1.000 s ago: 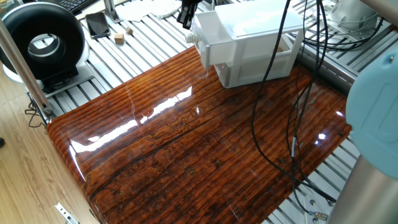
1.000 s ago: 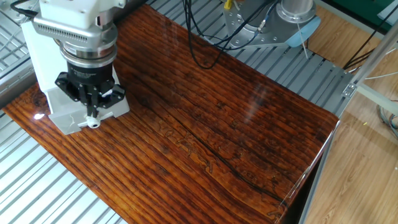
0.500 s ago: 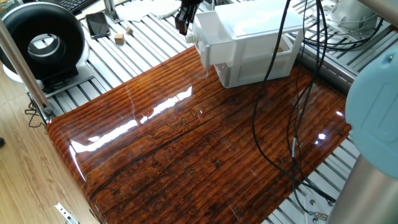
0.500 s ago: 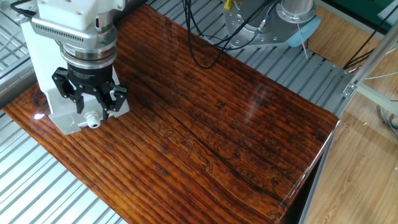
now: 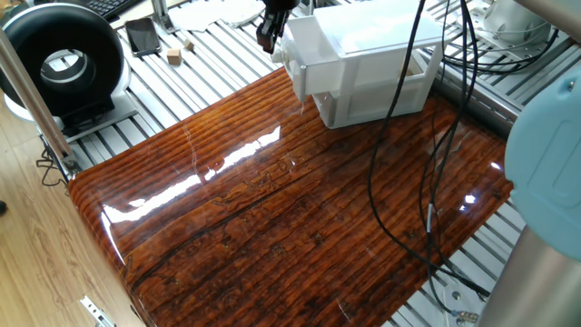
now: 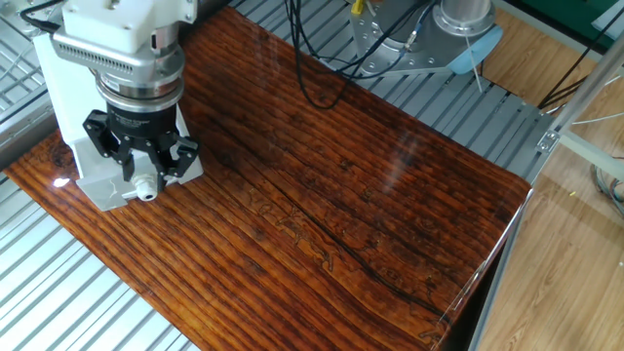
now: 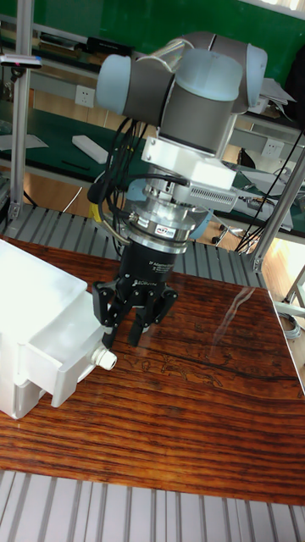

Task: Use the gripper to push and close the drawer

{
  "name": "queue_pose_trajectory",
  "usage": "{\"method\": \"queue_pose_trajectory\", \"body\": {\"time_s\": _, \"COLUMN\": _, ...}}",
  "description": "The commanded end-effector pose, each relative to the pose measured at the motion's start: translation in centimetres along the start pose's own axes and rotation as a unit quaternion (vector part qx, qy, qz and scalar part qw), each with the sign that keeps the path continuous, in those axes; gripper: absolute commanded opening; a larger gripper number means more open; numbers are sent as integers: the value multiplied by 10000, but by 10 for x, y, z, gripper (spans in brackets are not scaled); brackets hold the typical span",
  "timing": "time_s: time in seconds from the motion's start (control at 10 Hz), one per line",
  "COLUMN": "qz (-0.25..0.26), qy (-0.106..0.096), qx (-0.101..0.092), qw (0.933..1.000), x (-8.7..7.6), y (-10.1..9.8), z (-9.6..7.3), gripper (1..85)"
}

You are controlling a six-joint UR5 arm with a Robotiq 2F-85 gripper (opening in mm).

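One arm in play: I have the gripper [image 7: 121, 332] hanging fingers-down at the front of the cabinet.
Gripper state: fingers [image 6: 125, 162] spread apart, nothing held; in the other fixed view they straddle the small white knob [image 6: 145, 192].
Drawer position: the drawer [image 7: 52, 345] is the top tier of the white cabinet [image 5: 368, 95], at the far edge of the wooden tabletop [image 5: 300, 209] in one fixed view; it projects forward of the cabinet body, so I judge it not yet closed.
Contact: I cannot tell whether the fingertips touch the drawer front or the knob; they are just beside both.
Risk one: spread fingers may slide past the knob and catch it, twisting the drawer off its line so that it jams.
Risk two: the cabinet looks light and I see nothing fixing it down; a push could shove the whole unit along the glossy top instead of seating the drawer.
Risk three: the black cables [image 5: 399, 136] hang from the arm and could snag as the arm advances.
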State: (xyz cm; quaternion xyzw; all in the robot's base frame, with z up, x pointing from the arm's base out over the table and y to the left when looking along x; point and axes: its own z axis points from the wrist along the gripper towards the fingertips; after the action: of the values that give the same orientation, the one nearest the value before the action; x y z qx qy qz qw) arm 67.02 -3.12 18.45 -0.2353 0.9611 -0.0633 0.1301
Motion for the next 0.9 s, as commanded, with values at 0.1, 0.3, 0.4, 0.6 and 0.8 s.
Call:
{"method": "queue_pose_trajectory", "body": {"time_s": 0.1, "qz": -184, "qy": -121, "qx": -44, "qw": 9997, "x": -4, "y": 5, "z": 10, "gripper": 423}}
{"method": "queue_pose_trajectory", "body": {"time_s": 0.3, "qz": -349, "qy": -209, "qx": 49, "qw": 9992, "x": -5, "y": 1, "z": 15, "gripper": 423}}
{"method": "queue_pose_trajectory", "body": {"time_s": 0.4, "qz": -395, "qy": -259, "qx": 54, "qw": 9989, "x": -4, "y": 0, "z": 16, "gripper": 423}}
{"method": "queue_pose_trajectory", "body": {"time_s": 0.6, "qz": -512, "qy": -290, "qx": 109, "qw": 9982, "x": -1, "y": -4, "z": 19, "gripper": 423}}
{"method": "queue_pose_trajectory", "body": {"time_s": 0.8, "qz": -680, "qy": -254, "qx": 94, "qw": 9973, "x": 6, "y": -4, "z": 21, "gripper": 423}}
